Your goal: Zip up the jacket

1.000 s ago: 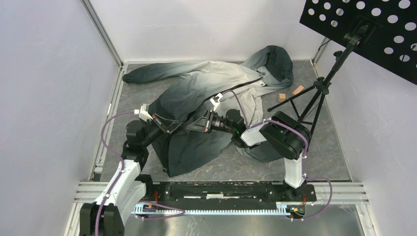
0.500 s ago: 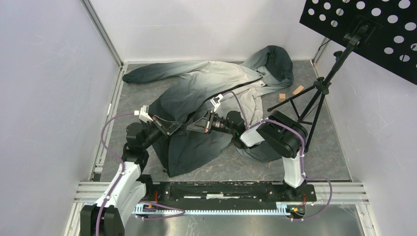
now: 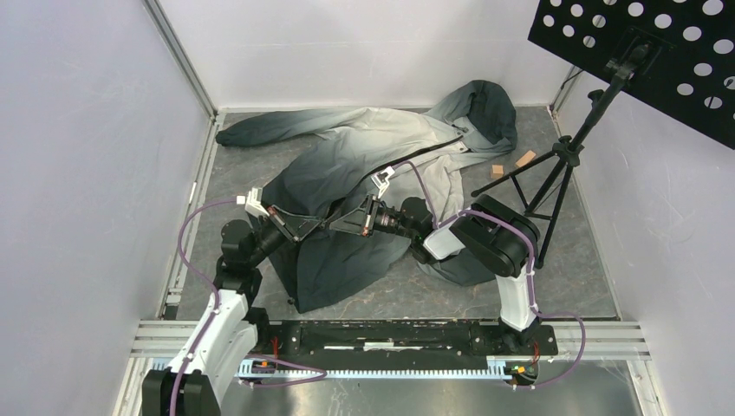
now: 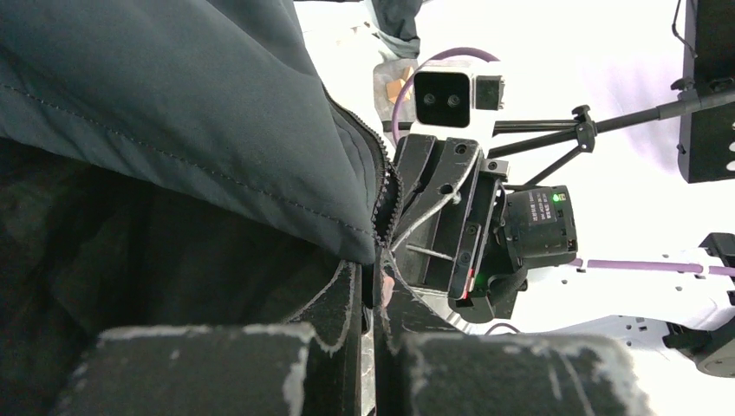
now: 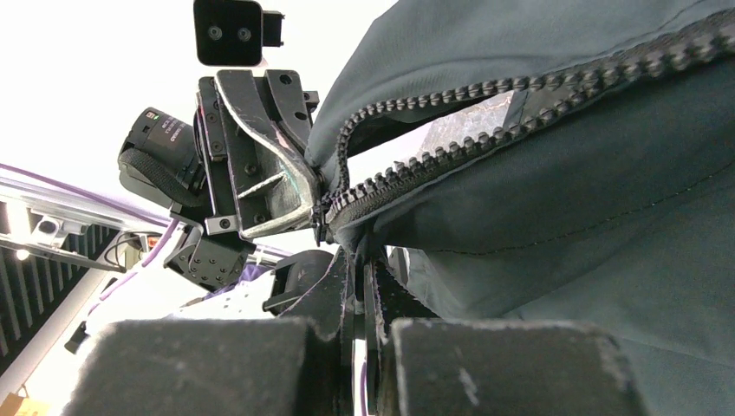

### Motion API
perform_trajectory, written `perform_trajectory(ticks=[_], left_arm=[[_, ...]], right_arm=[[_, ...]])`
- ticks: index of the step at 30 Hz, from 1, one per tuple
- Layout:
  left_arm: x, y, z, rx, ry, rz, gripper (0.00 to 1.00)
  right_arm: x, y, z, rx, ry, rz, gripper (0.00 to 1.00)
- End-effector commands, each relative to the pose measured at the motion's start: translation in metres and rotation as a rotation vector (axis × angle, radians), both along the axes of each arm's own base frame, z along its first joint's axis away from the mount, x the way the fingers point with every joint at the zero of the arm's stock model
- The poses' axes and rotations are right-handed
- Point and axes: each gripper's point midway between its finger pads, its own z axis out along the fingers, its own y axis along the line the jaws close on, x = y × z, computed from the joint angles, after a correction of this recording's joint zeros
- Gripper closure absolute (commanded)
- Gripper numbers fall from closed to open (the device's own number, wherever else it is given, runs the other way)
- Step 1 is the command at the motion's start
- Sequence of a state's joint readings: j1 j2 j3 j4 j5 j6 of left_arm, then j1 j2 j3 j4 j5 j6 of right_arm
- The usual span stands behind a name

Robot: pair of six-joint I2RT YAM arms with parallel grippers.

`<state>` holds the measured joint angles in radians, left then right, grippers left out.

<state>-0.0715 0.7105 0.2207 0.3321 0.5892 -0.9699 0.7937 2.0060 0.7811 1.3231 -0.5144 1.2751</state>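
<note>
Grey table (image 3: pixel 485 299) sits between white walls (image 3: pixel 87 130), and the jacket (image 3: pixel 373 156) lies spread out on it, filling most of the middle. The jacket's hood (image 3: pixel 485 108) points to the far right corner. One long sleeve (image 3: pixel 277 126) reaches out to the far left. The cloth is dark at the jacket's near end and pale up by the hood. A dark zipper (image 3: pixel 429 152) runs down the front.

Both arms meet nose to nose at the jacket's dark near end. The left gripper (image 3: pixel 321 227) comes in from the jacket's left side and the right gripper (image 3: pixel 336 225) from its right side.

Seen from the left wrist, the left gripper (image 4: pixel 374 299) is pinched tight on the jacket's bottom edge, right by the zipper teeth. Seen from the right wrist, the right gripper (image 5: pixel 360 264) is squeezed tight on the jacket's edge too. The two rows of teeth (image 5: pixel 451 156) come together close to its fingers and spread apart farther along.

Just to the right of the hood lie two small wooden blocks (image 3: pixel 511 165). A black tripod stand (image 3: pixel 555 165) is beside them, holding a black board with holes (image 3: pixel 641 52) high above the jacket's right side.
</note>
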Motion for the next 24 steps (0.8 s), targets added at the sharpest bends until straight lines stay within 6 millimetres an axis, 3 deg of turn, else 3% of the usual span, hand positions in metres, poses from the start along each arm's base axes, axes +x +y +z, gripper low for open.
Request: perform_trajectory(ticks=[1,5,18,24], left_arm=[[-0.007,-0.001,0.007,0.001,-0.044,-0.029,0.98],[-0.008,-0.005,0.009,-0.024,-0.032,-0.049,0.98],[-0.015,-0.006,0.004,-0.013,-0.009,-0.071,0.98],[-0.012,-0.004,-0.009,0.002,0.068,-0.053,0.98]], right_arm=[[0.033,-0.017,0.01,0.027,-0.056,-0.137,1.0],[0.023,-0.02,0.012,0.063,-0.089,-0.116,1.0],[0.02,-0.022,0.011,0.055,-0.122,-0.114,1.0],[0.013,-0.025,0.008,0.022,-0.158,-0.101,0.8]])
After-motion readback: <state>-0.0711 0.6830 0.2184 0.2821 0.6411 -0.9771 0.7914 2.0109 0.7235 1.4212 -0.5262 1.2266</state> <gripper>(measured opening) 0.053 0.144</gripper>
